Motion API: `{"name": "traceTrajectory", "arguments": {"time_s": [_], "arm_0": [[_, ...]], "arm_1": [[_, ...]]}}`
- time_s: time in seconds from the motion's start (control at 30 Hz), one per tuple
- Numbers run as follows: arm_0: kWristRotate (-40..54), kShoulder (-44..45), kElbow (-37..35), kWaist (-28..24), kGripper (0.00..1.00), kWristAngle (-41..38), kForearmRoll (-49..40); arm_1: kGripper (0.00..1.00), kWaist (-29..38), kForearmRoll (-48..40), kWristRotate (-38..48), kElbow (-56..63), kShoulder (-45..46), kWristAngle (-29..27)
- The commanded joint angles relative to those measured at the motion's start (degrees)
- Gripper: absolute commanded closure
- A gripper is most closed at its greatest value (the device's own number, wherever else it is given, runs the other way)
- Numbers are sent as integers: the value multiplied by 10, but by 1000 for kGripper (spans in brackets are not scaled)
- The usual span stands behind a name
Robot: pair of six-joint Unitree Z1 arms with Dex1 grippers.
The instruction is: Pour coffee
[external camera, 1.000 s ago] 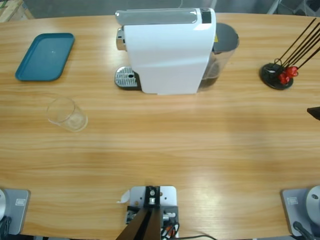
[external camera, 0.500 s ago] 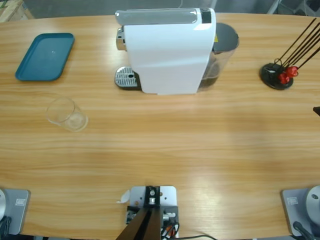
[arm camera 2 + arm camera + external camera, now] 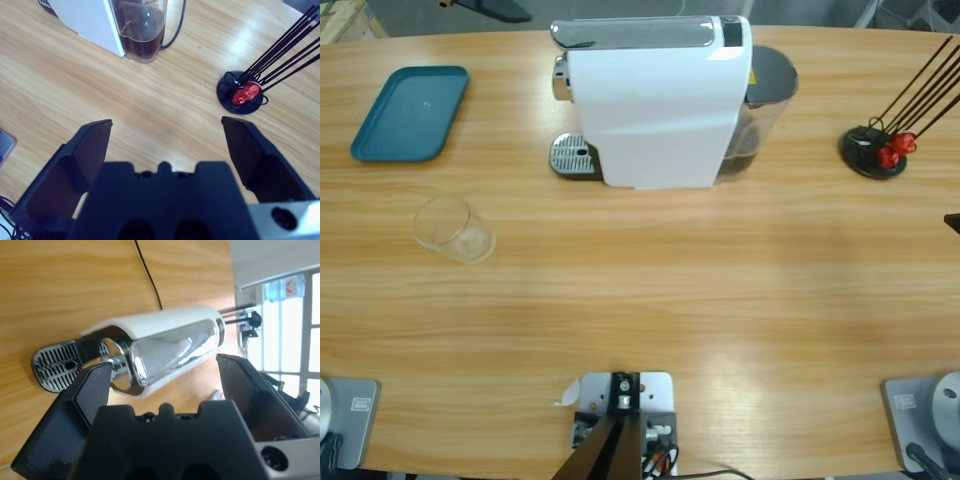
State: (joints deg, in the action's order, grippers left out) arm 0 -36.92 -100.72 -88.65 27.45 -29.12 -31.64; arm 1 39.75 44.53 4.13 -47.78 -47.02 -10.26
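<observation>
Both grippers, left (image 3: pixel 162 375) & right (image 3: pixel 167 132), jaws wide open, nothing held. Glass (image 3: pixel 453 228) sits near desk's left edge, coffee machine (image 3: pixel 655 100) by far edge.

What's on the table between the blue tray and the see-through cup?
Nothing. In the high view, only bare wooden table lies between the blue tray and the clear cup.

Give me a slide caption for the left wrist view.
Left tool, open, looks along the white coffee machine toward its chrome spout and drip tray.
</observation>
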Motion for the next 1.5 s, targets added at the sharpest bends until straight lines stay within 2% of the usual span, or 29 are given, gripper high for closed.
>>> {"name": "traceTrajectory", "arguments": {"time_s": [0.03, 0.13, 0.67, 0.7, 0.8, 0.83, 0.93, 1.3, 1.37, 1.5], "arm_0": [[-1, -31, 13, 8, 198, -16, -36], [-1, -29, 13, 8, 269, -15, -40], [20, -57, -1, 6, 279, 2, -37], [21, -58, -3, 6, 306, 2, -37], [22, -61, -6, 6, 470, 1, -38], [21, -62, -6, 6, 478, 1, -39], [22, -61, -6, 6, 630, 1, -40], [22, -50, -14, 6, 661, 33, -47], [23, -49, -15, 6, 818, 35, -47], [23, -50, -14, 6, 823, 36, -49]], "arm_1": [[0, 2, 4, 5, 4, -11, 5], [0, 2, 4, 5, 4, -11, 5], [0, 2, 2, 5, 10, 20, 5], [0, 2, 1, 5, 10, 21, 5], [0, 2, 1, 5, 10, 20, 5], [0, 2, 1, 5, 10, 19, 5], [0, 2, 1, 5, 9, 15, 5], [0, 2, 1, 5, 8, 11, 5], [0, 2, 1, 5, 8, 10, 5], [0, 2, 1, 5, 8, 8, 5]]}}
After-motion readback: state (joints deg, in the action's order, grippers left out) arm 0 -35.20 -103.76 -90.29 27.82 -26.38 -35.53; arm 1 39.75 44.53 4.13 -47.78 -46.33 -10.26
